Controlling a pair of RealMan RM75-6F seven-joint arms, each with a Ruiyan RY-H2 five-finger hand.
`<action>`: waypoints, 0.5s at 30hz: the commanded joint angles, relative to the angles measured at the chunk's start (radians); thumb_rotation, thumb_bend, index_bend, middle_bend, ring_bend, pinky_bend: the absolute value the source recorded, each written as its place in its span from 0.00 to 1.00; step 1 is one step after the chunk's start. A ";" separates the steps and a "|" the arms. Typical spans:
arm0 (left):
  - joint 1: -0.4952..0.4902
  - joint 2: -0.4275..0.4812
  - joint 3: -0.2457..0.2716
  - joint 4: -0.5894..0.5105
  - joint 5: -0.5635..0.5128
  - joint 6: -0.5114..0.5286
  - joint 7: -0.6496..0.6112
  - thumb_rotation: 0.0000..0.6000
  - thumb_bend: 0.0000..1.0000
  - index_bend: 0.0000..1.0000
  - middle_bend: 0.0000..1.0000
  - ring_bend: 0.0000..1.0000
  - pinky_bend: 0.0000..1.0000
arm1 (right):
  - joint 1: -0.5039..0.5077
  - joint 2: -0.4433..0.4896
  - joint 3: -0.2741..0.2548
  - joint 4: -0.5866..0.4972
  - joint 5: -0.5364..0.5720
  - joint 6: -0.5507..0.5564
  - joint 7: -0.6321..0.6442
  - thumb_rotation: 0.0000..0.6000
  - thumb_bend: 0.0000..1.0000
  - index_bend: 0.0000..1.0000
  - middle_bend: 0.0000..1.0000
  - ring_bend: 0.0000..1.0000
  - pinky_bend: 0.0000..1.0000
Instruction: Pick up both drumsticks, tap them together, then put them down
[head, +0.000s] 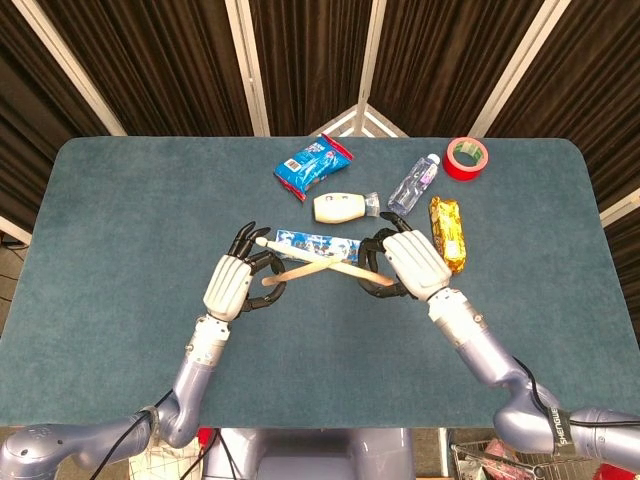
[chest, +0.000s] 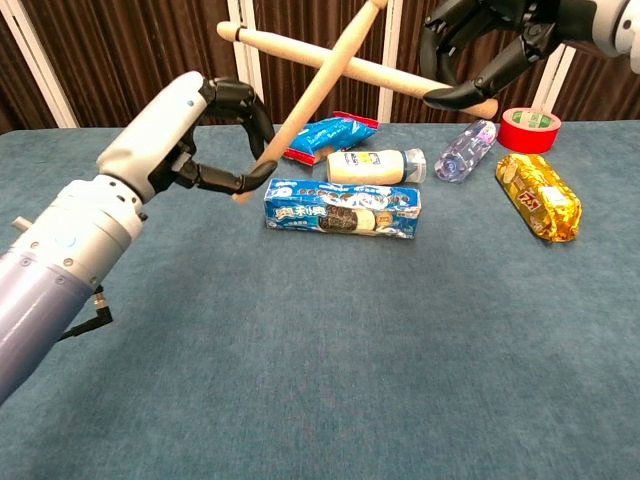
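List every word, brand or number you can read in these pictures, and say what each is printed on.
None reads for certain.
Blue biscuit box: white lettering, too blurred.
Gold packet: red label, too small.
Blue snack bag: print unreadable.
White bottle: label unreadable.
Clear bottle, red tape roll, drumsticks: no text visible.

The head view looks steeply down on the whole blue-carpeted desk; the chest view faces low across it, nearer, sharing its middle and far edge.

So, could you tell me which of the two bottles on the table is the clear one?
The clear one is the water bottle, lying near the red tape roll. The other bottle, just left of it, is cream-coloured and opaque.
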 joint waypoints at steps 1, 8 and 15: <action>-0.003 -0.008 -0.006 0.007 0.008 0.013 -0.010 1.00 0.51 0.65 0.64 0.14 0.00 | 0.001 0.003 -0.003 -0.001 -0.004 -0.003 0.006 1.00 0.47 0.83 0.66 0.40 0.10; -0.002 -0.012 -0.003 0.006 0.021 0.028 -0.011 1.00 0.51 0.65 0.64 0.14 0.00 | 0.001 0.004 -0.010 0.000 -0.009 -0.002 0.019 1.00 0.47 0.83 0.66 0.40 0.10; 0.004 -0.010 0.002 0.002 0.022 0.029 -0.010 1.00 0.51 0.65 0.64 0.14 0.00 | 0.002 0.015 -0.004 -0.007 -0.005 0.002 0.030 1.00 0.47 0.83 0.66 0.40 0.10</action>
